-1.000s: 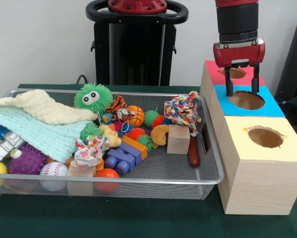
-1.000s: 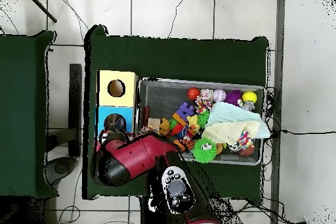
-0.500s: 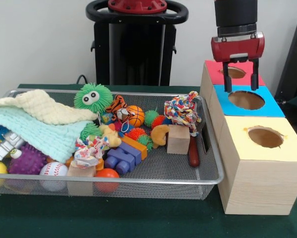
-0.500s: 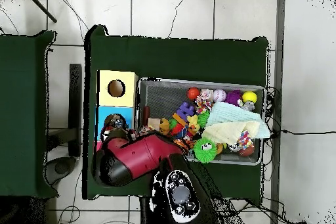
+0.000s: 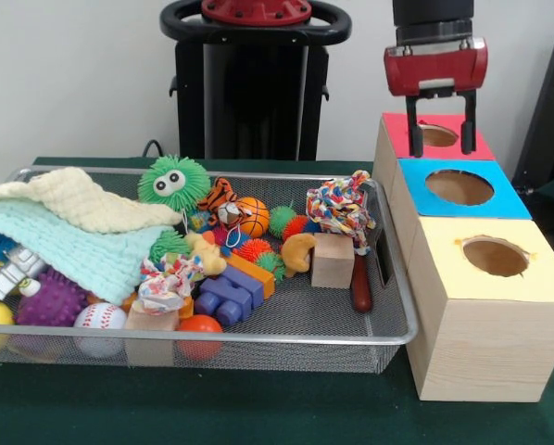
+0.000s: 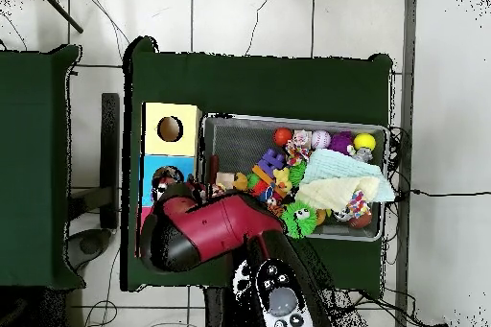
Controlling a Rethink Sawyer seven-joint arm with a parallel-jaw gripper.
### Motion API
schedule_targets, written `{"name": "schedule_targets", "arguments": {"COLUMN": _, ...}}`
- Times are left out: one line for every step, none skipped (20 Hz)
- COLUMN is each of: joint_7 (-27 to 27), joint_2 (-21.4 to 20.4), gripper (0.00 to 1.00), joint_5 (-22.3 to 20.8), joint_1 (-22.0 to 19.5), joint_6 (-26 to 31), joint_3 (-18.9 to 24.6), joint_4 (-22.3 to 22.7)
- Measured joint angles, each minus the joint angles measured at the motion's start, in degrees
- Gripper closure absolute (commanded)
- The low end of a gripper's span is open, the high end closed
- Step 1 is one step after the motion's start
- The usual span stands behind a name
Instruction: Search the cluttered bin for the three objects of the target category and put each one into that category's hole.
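- Three wooden boxes stand in a row just beside the wire bin (image 5: 388, 326), each with a round hole in a coloured top: the yellow box (image 5: 495, 278) nearest the camera in the front view, the blue box (image 5: 458, 190) behind it, the red box (image 5: 434, 137) furthest back.
- Many toys crowd the bin: a fuzzy green ball with googly eyes (image 5: 172, 182), a small basketball (image 5: 252, 215), a baseball (image 5: 99, 317), a spiky purple ball (image 5: 53, 298), a plain wooden cube (image 5: 333, 260), purple bricks (image 5: 223, 298) and a knotted rope toy (image 5: 340, 206).
- Two knitted cloths, one mint (image 5: 64, 246) and one cream (image 5: 78, 199), drape over the bin's end away from the boxes.
- One pincer (image 5: 438, 137) hangs upright above the blue box, its two dark fingers (image 5: 412, 137) spread apart and empty, tips over the hole's rim.
- From overhead, the red and black arm (image 6: 206, 232) covers the red box and reaches toward the blue box.
- Dark green cloth covers the tabletop (image 5: 258, 408) under everything.
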Motion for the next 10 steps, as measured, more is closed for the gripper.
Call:
{"name": "schedule_targets", "arguments": {"joint_7": 0.00, "joint_2": -1.36, "gripper": 0.00, "joint_5": 0.34, "joint_1": 0.78, "joint_6": 1.97, "joint_3": -1.07, "joint_4": -0.03}}
{"name": "schedule_targets", "arguments": {"joint_7": 0.00, "joint_2": -1.71, "gripper": 0.00, "joint_5": 0.40, "joint_1": 1.21, "joint_6": 2.58, "joint_3": -1.62, "joint_4": -0.03}}
{"name": "schedule_targets", "arguments": {"joint_7": 0.01, "joint_2": -2.21, "gripper": 0.00, "joint_5": 0.46, "joint_1": 2.21, "joint_6": 3.47, "joint_3": -2.83, "joint_4": -0.09}}
{"name": "schedule_targets", "arguments": {"joint_7": 0.02, "joint_2": -2.37, "gripper": 0.00, "joint_5": 0.43, "joint_1": 2.74, "joint_6": 3.82, "joint_3": -3.42, "joint_4": -0.15}}
{"name": "schedule_targets", "arguments": {"joint_7": 0.10, "joint_2": -2.65, "gripper": 0.00, "joint_5": 0.43, "joint_1": 3.89, "joint_6": 4.55, "joint_3": -4.66, "joint_4": -0.25}}
{"name": "schedule_targets", "arguments": {"joint_7": 0.61, "joint_2": -2.84, "gripper": 0.00, "joint_5": 0.56, "joint_1": 7.06, "joint_6": 5.43, "joint_3": -7.76, "joint_4": -0.52}}
{"name": "schedule_targets", "arguments": {"joint_7": 1.13, "joint_2": -3.04, "gripper": 0.00, "joint_5": 0.69, "joint_1": 10.23, "joint_6": 6.30, "joint_3": -10.85, "joint_4": -0.79}}
{"name": "schedule_targets", "arguments": {"joint_7": 1.69, "joint_2": -2.91, "gripper": 0.00, "joint_5": 1.08, "joint_1": 11.83, "joint_6": 6.32, "joint_3": -12.36, "joint_4": -0.89}}
{"name": "schedule_targets", "arguments": {"joint_7": 2.25, "joint_2": -2.78, "gripper": 0.00, "joint_5": 1.46, "joint_1": 13.44, "joint_6": 6.34, "joint_3": -13.87, "joint_4": -1.00}}
{"name": "schedule_targets", "arguments": {"joint_7": 2.81, "joint_2": -2.66, "gripper": 0.00, "joint_5": 1.84, "joint_1": 15.05, "joint_6": 6.36, "joint_3": -15.38, "joint_4": -1.10}}
